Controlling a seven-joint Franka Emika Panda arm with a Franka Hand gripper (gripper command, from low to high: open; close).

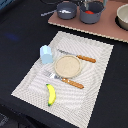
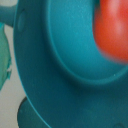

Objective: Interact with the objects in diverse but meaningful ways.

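Note:
A red tomato (image 1: 89,11) lies in a dark grey pot (image 1: 92,16) on the board at the back. Part of my gripper (image 1: 94,4) shows right above that pot at the frame's top edge; its fingers cannot be made out. The wrist view is filled by the pot's bluish inside (image 2: 65,60), with the tomato (image 2: 112,27) blurred and very close. A second grey pot (image 1: 66,10) stands to the exterior view's left of the first, with something pale in it. A yellow banana (image 1: 50,94) and a pale blue-white carton (image 1: 46,54) are on the placemat.
A tan round plate (image 1: 68,66) sits mid-placemat (image 1: 95,85), between a knife (image 1: 77,56) and a fork (image 1: 64,79), both with orange handles. The pots stand on a pinkish board (image 1: 102,29). A pale bowl (image 1: 122,17) is at the back right.

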